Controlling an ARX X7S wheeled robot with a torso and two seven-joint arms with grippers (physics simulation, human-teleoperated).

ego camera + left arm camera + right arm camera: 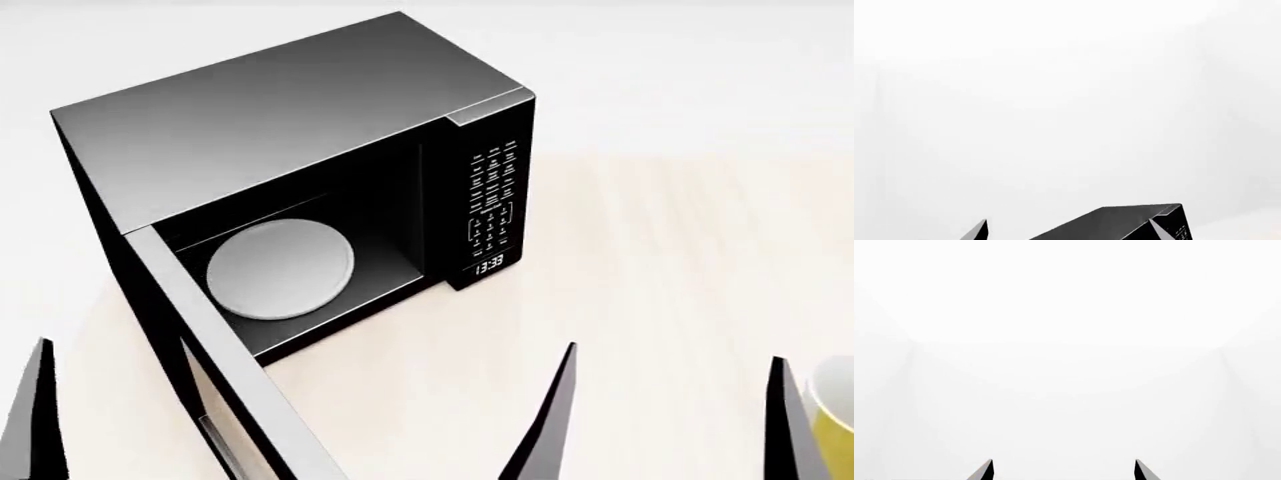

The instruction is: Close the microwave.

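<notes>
The microwave point(294, 110) is a big glossy black box standing on the pale table point(667, 280). Its door point(200, 340) is swung wide open toward me at the left. Inside lies the white round turntable plate point(280, 270). The white-button keypad point(491, 195) and the clock display point(489, 264) face right. My right gripper point(674, 400) is open in front of the microwave, right of the door, holding nothing. One finger point(34, 415) of my left arm shows left of the door. My left gripper point(1067, 227) is open and looks over the microwave's top point(1121, 222).
A yellow mug point(838, 430) with a white inside sits at the lower right edge, just right of my right gripper's outer finger point(787, 420). The right gripper point(1064, 467) sees only a blank white background in the right wrist view.
</notes>
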